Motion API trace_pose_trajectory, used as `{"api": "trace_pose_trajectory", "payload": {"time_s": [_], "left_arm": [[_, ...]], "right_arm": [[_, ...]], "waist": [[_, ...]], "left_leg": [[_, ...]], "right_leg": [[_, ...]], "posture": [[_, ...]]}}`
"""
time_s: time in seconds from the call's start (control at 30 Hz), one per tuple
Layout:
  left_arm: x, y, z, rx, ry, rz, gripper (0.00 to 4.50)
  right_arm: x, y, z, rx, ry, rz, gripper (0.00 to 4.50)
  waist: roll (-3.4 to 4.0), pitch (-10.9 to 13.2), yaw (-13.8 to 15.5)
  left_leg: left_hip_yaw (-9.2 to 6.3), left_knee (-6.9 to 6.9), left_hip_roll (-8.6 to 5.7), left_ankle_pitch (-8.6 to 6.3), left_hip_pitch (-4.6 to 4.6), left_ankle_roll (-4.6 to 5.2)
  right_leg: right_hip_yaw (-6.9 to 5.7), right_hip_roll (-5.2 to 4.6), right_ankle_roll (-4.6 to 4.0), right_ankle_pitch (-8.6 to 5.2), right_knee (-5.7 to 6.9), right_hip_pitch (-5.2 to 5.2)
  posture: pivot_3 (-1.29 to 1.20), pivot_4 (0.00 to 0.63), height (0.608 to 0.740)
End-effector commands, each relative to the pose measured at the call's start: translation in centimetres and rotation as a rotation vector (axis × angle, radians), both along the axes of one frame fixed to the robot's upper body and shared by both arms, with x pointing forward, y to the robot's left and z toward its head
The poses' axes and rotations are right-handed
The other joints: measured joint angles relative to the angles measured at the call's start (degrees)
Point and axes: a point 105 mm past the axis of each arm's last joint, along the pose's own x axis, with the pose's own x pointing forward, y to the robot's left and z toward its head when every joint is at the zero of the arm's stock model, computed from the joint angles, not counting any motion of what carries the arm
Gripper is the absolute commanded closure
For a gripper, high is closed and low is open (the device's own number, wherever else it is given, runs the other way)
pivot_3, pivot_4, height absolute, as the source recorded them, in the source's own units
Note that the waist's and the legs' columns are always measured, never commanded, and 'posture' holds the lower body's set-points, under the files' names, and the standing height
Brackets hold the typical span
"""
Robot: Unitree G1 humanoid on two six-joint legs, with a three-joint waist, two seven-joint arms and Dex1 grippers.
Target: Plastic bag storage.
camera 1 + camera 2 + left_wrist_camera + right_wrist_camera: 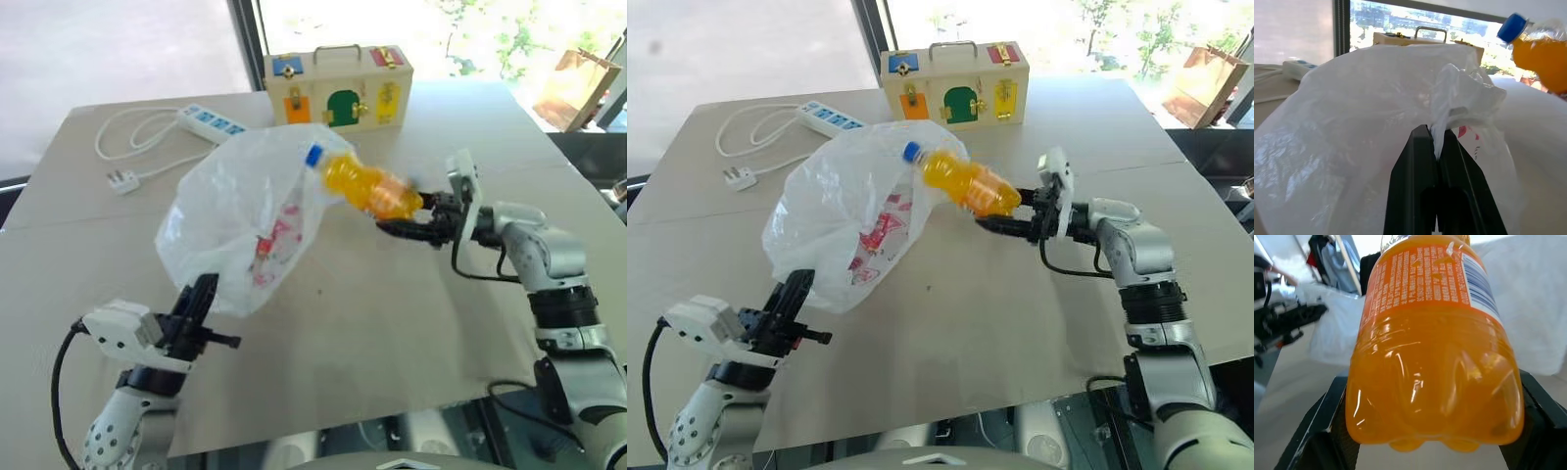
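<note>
At bag [240, 211] mouth: right gripper [409, 221] clamps bottle [367, 186]; left gripper [1436, 142] pinches bag edge.

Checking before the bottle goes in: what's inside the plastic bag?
Through the plastic bag only its red print shows; nothing solid is visible inside, though folds hide the bottom. The bottle is at its mouth.

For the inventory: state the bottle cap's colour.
Blue cap on the orange bottle, clearest in the left wrist view.
</note>
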Motion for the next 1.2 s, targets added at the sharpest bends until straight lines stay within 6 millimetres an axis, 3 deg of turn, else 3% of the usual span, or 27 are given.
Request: {"api": "trace_pose_trajectory", "payload": {"time_s": [0.03,0.27,0.33,0.47,0.57,0.67,0.8,1.0,1.1,1.2], "left_arm": [[-0.3,-1.3,1.9,-0.009,-0.062,-0.056,4.50],[-1.0,-3.4,2.3,-0.030,-0.069,-0.163,4.50],[-1.5,-4.2,1.9,-0.029,-0.054,-0.208,4.50],[-2.1,-5.2,0.9,-0.009,-0.015,-0.265,4.50],[-2.1,-5.7,0.2,0.029,-0.005,-0.289,4.50],[-1.8,-5.8,0.1,0.036,-0.013,-0.287,4.50],[-1.3,-5.3,0.0,0.029,-0.024,-0.245,4.50],[-1.1,-4.1,-0.2,-0.010,-0.016,-0.173,4.50],[-0.8,-2.7,-0.4,-0.038,-0.011,-0.104,4.50],[-0.7,-2.4,-0.5,-0.035,-0.008,-0.100,4.50]], "right_arm": [[0.0,0.9,0.5,-0.059,-0.055,0.026,1.50],[1.2,3.0,-0.8,-0.187,-0.035,0.014,1.50],[1.7,4.4,-1.0,-0.238,-0.049,0.013,1.50],[2.0,7.9,1.2,-0.186,-0.039,0.024,1.50],[3.6,10.7,1.7,-0.183,-0.033,-0.076,1.50],[4.0,13.7,2.6,-0.122,-0.059,-0.128,0.02],[3.5,15.5,2.8,-0.060,-0.100,-0.147,0.02],[1.8,13.2,2.5,-0.027,-0.143,-0.028,0.02],[1.7,8.4,2.1,-0.090,-0.149,0.041,0.02],[4.1,4.7,1.8,-0.154,-0.152,-0.083,0.02]], "waist": [[-0.01,0.01,0.01],[-0.11,0.07,0.31],[-0.13,0.09,0.22],[-0.16,0.16,0.10],[-0.16,0.16,-0.27],[-0.17,0.15,-0.46],[-0.16,0.16,-0.47],[-0.18,0.15,-0.32],[-0.16,0.16,0.12],[-0.16,0.15,0.43]], "left_leg": [[0.01,0.00,-0.01,0.00,0.00,0.00],[0.01,0.00,-0.05,0.00,-0.03,-0.01],[0.01,0.00,-0.05,0.00,-0.01,-0.01],[0.00,0.00,-0.02,0.01,-0.01,-0.01],[-0.02,-0.01,-0.02,0.01,-0.02,-0.02],[-0.04,-0.02,-0.04,0.01,-0.03,-0.03],[-0.17,-0.10,-0.19,0.01,-0.11,-0.04],[-0.56,-0.01,-0.33,0.02,-0.52,-0.06],[-0.67,0.03,-0.34,0.05,-0.64,-0.09],[-0.68,0.10,-0.34,0.05,-0.63,-0.08]], "right_leg": [[0.00,0.01,0.00,0.00,0.00,-0.01],[0.00,0.01,0.01,0.00,-0.02,-0.02],[0.00,0.02,0.01,0.00,0.00,-0.02],[0.01,0.08,-0.02,-0.01,0.02,-0.05],[0.00,0.08,-0.02,-0.01,0.03,-0.08],[-0.02,0.04,-0.03,0.00,0.04,-0.08],[-0.14,-0.14,-0.01,0.00,0.01,-0.14],[-0.56,-0.28,0.00,0.01,-0.12,-0.26],[-0.66,-0.28,0.01,0.02,-0.11,-0.33],[-0.69,-0.26,0.00,0.01,-0.09,-0.30]], "posture": [[0.00,0.150,0.739],[0.00,0.150,0.739],[0.00,0.150,0.739],[0.00,0.150,0.739],[0.00,0.150,0.739],[0.00,0.150,0.739],[0.00,0.150,0.739],[0.00,0.150,0.739],[0.00,0.150,0.739],[0.00,0.150,0.739]]}}
